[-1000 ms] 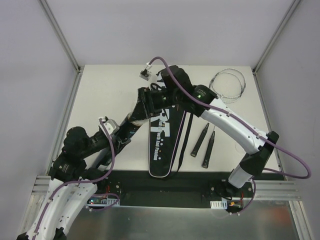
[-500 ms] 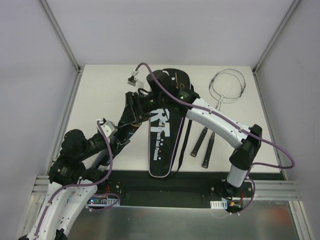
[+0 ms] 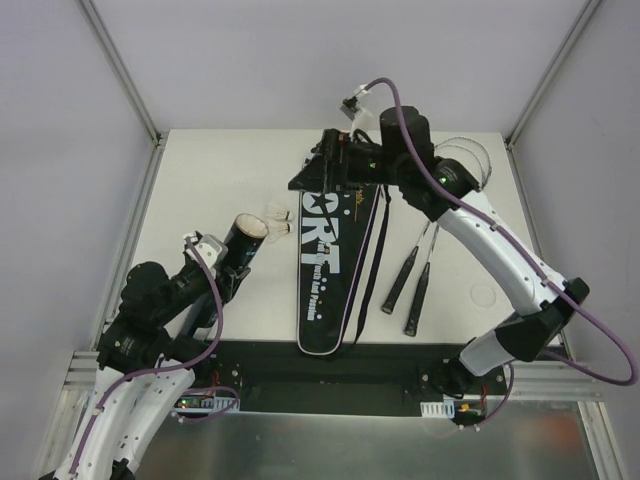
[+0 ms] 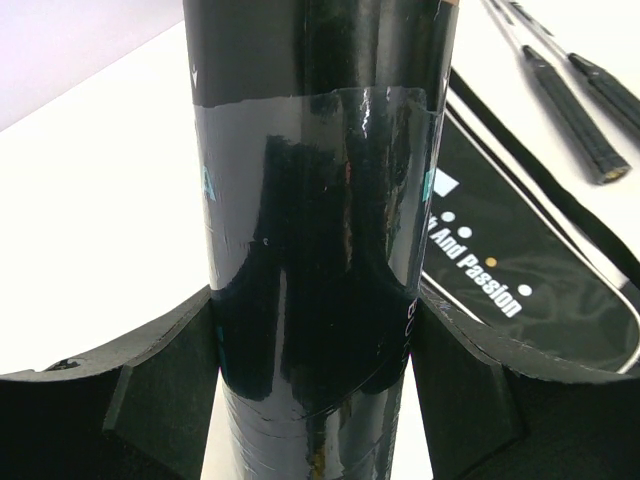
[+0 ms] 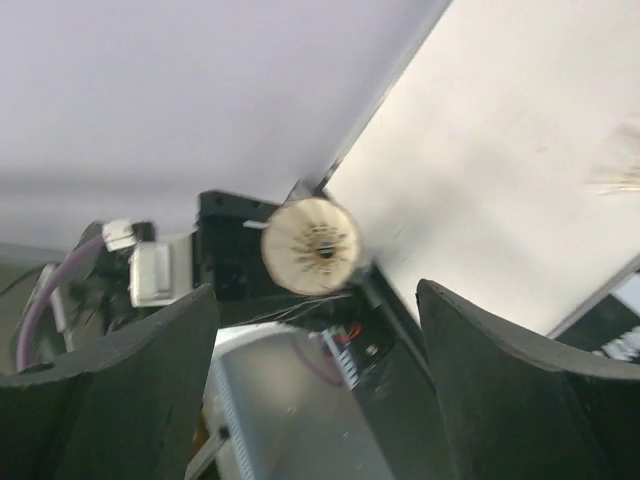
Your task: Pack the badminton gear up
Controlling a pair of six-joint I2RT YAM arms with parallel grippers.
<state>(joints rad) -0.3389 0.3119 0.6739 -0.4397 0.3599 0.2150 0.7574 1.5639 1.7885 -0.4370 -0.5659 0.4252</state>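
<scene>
Tube (image 3: 243, 243): long, black, clamped across its body by the left end effector (image 4: 315, 360), one pad on each side; raised off the counter (image 3: 210, 170) at the near left, tilted, pale open mouth turned toward the far right. Shuttlecocks (image 3: 281, 220): two, white, lying on the counter just beside the tube's mouth, between it and the bag; contact with the mouth not clear. Bag (image 3: 325, 290): black, long, laid down the middle of the counter from far to near, narrow end near, white lettering ORT in sight on top, strap trailing along its right side; far end lying flat, partly hidden under the right arm. Right end effector (image 5: 315, 295): over the bag's far end, fingers spread wide, nothing between them in the wrist view; touching the bag or not, cannot tell from above. Through that gap, blurred: the tube's round cream mouth seen end-on, well off. Rackets (image 3: 400, 283): two, thin, side by side on the counter right of the bag, apart from it, black grips near, shafts running far-right, hoops at the far right corner partly hidden behind the right arm.
</scene>
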